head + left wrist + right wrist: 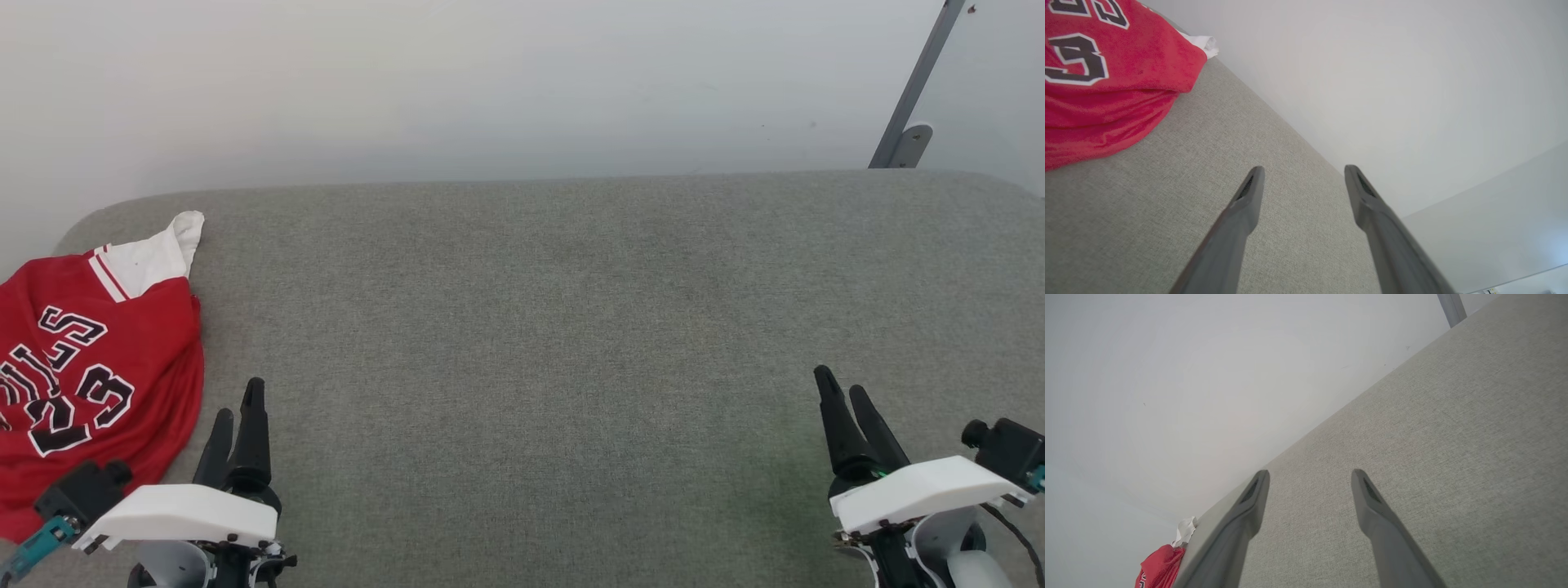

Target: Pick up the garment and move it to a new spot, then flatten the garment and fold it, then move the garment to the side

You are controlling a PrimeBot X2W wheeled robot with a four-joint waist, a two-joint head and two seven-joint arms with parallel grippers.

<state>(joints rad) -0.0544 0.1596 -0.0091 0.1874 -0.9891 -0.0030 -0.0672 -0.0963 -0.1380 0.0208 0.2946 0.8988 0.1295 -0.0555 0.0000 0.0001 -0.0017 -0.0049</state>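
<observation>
I see the garment [90, 359] bunched at the left end of the desk [571, 327], long axis near-to-far, sleeve [155, 253] toward the wall [490, 82]. Left gripper [240, 400] and right gripper [839, 381] point forward, fingers [1241, 212] spread.

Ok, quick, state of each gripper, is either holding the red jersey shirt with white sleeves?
Left gripper: open, holding nothing, apart from the red jersey shirt.
Right gripper: open, holding nothing, above the grey fabric surface.
</observation>
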